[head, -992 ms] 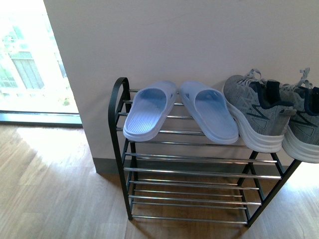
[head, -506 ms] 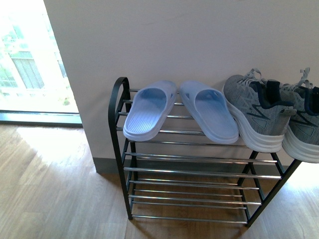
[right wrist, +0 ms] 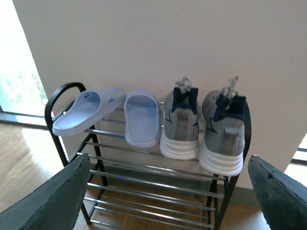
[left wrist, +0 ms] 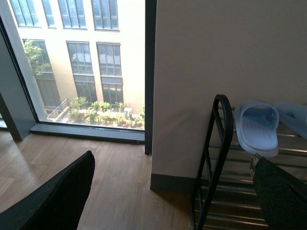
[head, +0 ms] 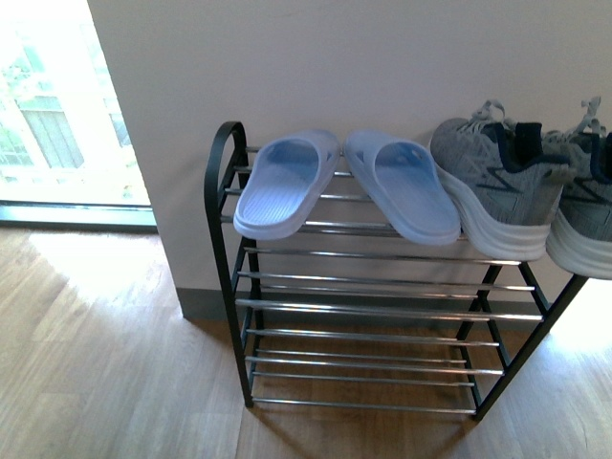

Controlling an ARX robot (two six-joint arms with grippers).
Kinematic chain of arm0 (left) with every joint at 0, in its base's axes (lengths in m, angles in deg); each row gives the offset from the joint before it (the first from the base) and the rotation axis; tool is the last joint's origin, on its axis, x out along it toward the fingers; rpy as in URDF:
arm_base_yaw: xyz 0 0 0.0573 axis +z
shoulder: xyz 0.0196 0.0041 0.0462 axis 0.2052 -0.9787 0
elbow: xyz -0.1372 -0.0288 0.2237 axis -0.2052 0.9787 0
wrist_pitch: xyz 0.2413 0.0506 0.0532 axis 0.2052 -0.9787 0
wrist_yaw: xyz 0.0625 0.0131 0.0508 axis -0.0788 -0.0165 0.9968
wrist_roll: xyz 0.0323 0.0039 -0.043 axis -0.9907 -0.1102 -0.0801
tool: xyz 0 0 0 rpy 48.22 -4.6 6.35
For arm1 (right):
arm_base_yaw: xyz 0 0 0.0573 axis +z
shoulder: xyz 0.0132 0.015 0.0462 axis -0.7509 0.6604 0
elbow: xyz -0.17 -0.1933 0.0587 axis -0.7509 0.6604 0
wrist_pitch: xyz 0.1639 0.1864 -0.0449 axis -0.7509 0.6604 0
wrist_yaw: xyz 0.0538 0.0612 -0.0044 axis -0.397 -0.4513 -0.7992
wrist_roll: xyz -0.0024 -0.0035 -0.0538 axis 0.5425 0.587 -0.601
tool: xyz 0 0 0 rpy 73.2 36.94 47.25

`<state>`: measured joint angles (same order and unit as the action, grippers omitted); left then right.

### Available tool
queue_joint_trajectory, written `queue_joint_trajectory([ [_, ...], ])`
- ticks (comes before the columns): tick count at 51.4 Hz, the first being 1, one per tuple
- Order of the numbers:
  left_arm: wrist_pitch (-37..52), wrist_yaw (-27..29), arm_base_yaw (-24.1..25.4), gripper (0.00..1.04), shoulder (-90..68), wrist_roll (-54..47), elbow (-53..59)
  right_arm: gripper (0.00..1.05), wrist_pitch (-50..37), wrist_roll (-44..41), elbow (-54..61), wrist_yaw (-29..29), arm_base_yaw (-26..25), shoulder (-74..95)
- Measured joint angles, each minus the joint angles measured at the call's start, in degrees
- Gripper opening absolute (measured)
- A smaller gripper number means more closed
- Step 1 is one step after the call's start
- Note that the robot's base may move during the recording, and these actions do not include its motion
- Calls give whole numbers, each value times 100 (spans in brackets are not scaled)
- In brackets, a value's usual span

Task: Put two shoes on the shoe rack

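Both sneakers (right wrist: pixel 201 127) sit heels-out on shoe rack (right wrist: pixel 144 167) top tier, right of blue slippers (right wrist: pixel 112 115). Front view shifted slightly since half-second ago, robot backing off. Right tool (right wrist: pixel 168 196) wide, empty; left tool (left wrist: pixel 172 191) likewise. Task looks done.

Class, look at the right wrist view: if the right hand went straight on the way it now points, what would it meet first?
Probably the two shoes on the shoe rack, its top tier; the open right hand points at their heels. Depth is unclear.
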<state>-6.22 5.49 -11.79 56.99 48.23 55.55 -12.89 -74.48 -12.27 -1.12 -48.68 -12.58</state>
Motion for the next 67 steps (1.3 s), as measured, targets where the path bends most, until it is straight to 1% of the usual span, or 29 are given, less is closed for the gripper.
queue_joint_trajectory([
  [67,-2,0,0,95,0,-2,0,96,0,2,0,2,0,-4],
])
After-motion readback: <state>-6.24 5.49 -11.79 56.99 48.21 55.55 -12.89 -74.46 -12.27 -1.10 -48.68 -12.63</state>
